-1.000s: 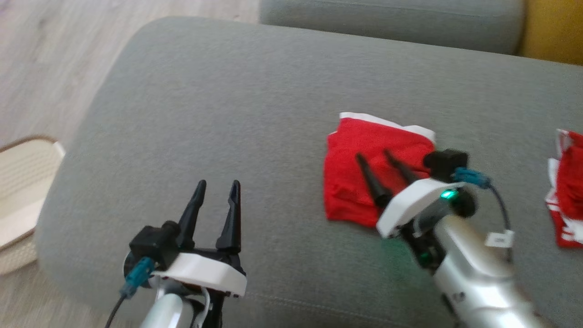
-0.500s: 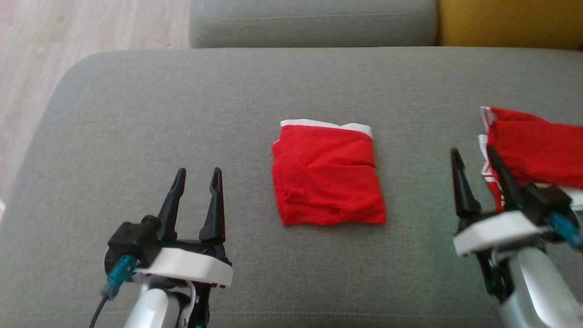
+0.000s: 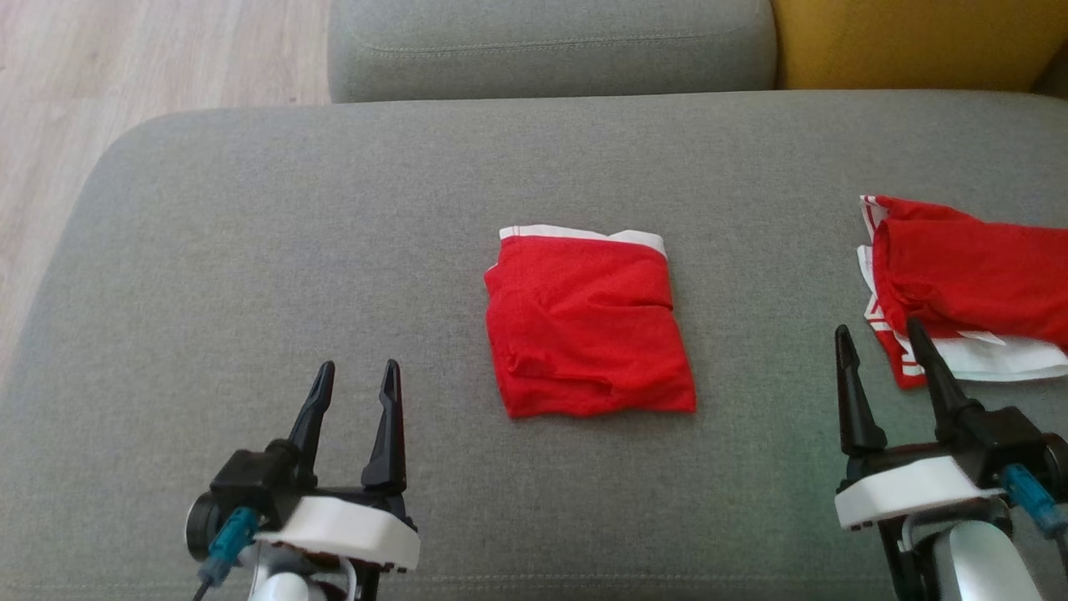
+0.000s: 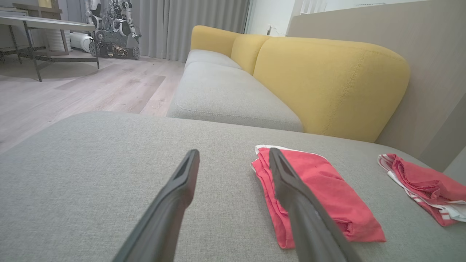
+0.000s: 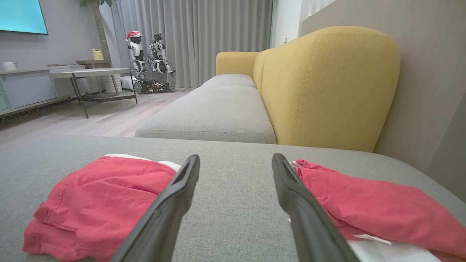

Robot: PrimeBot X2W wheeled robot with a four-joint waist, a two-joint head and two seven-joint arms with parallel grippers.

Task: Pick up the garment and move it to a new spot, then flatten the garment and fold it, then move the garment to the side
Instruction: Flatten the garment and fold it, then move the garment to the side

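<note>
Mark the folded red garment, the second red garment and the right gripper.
folded red garment (image 3: pixel 588 325), head view, top layer's middle.
second red garment (image 3: pixel 972 280), head view, red upper fold.
right gripper (image 3: pixel 878 327), head view, between its fingertips.

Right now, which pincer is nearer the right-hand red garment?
Right. The right pincer is at the near edge of the right-hand garment; the left pincer is far off, beyond the folded garment.

No writing, number or brand mark can be read anywhere. The only thing that might carry print is a small white tag (image 3: pixel 981 337) lying on the crumpled red and white garment (image 3: pixel 968 267) at the right of the grey sofa seat (image 3: pixel 334 250). It may be a care label, but it is too small and blurred in the head view, and looks blank in the right wrist view.
</note>
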